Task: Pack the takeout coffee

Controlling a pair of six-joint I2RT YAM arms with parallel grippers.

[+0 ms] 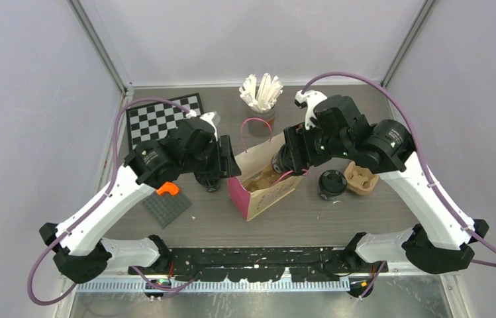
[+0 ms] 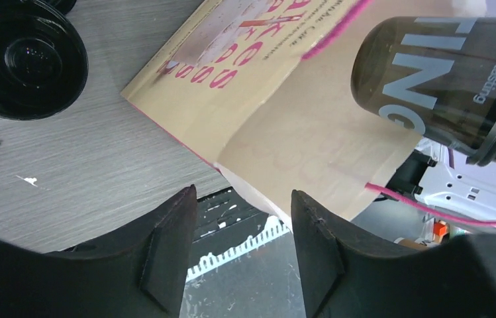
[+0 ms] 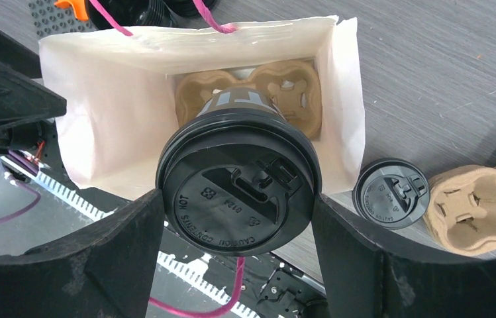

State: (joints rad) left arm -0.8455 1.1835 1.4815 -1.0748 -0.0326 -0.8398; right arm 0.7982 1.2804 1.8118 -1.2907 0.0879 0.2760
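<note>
Right gripper [image 3: 237, 205]: clamped on the sides of the held cup [image 3: 238, 175].
Held cup: lid on, at the open mouth of the bag [image 1: 268, 197], over the carrier [image 3: 285, 93] that lies in the bag's bottom.
Left gripper [image 2: 244, 195]: jaws apart, nothing between them, just beside the bag's left wall.
Second cup [image 1: 332, 183]: upright on the table [image 1: 311, 225] right of the bag, lid on, just beside a spare carrier [image 1: 362, 179].
</note>
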